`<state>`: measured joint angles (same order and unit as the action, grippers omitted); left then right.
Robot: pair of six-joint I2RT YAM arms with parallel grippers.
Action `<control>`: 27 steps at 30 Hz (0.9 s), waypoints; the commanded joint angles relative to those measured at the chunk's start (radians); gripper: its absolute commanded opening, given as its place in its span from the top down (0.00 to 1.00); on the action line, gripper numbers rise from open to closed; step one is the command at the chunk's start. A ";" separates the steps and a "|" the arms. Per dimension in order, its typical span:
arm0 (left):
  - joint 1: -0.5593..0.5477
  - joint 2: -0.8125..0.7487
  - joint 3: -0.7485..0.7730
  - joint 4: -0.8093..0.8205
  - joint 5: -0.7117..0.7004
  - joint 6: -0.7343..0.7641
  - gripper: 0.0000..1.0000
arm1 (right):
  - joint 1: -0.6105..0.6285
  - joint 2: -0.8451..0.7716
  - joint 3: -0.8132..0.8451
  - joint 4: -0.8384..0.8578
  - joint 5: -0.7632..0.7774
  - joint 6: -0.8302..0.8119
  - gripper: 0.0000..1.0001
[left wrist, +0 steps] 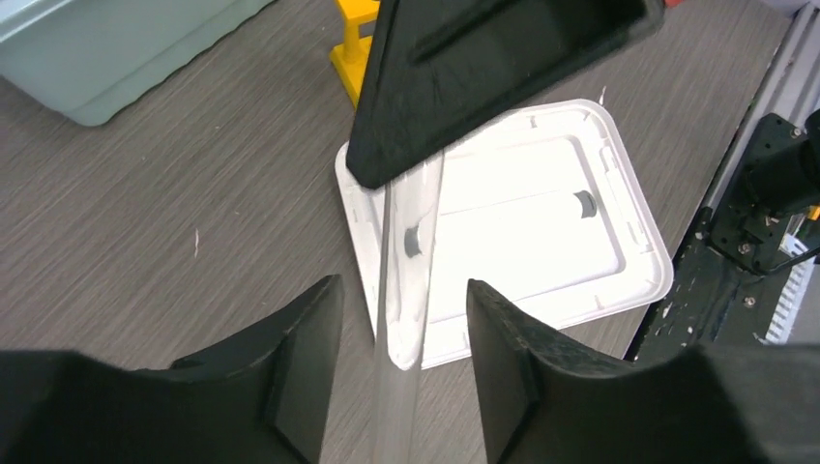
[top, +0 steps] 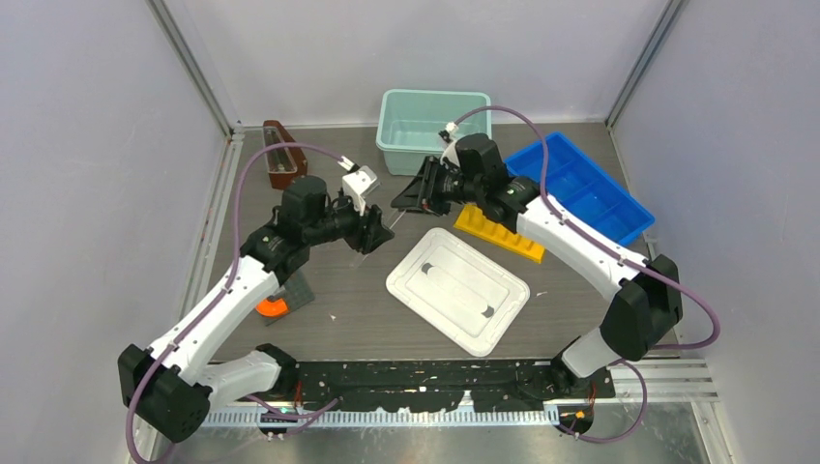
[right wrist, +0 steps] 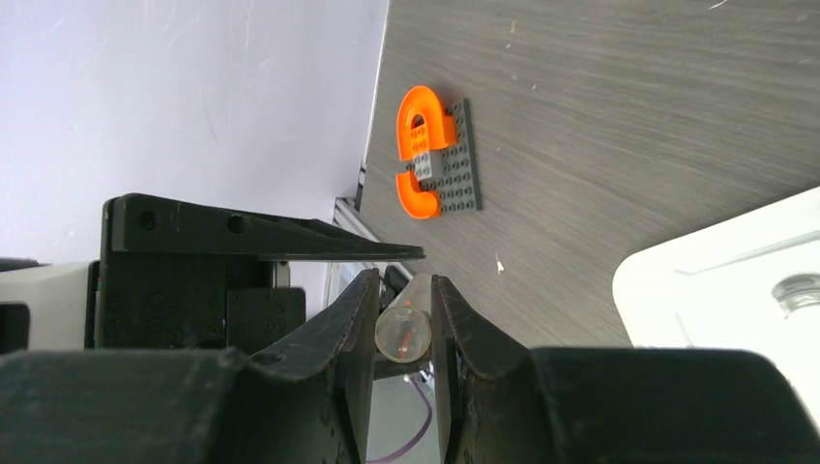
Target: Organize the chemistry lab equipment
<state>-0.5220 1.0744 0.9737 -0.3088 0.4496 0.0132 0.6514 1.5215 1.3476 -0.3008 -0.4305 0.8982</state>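
Left pincer stands spread, one finger on either side of a clear glass rod, with a gap showing on each side. Right pincer faces it from just beyond and is pressed onto the rod's far end, pinching it. The rod hangs in the air above the counter, reaching from one pincer to the other. Below, nearest the arm bases, an orange piece sits on a small grey studded plate at the left, and a white lid lies flat in the middle. Farther back lies a yellow rack, then a blue compartment tray to the right. A teal bin and a brown object stand along the far edge.
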 commanded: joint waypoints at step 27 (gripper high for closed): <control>-0.015 -0.106 -0.020 -0.129 -0.228 -0.046 0.00 | -0.208 -0.081 0.345 -0.294 0.801 -0.551 0.80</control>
<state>-0.5301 0.9890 0.9504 -0.4397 0.2489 -0.0254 0.4473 1.4387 1.6222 -0.5758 0.1867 0.4679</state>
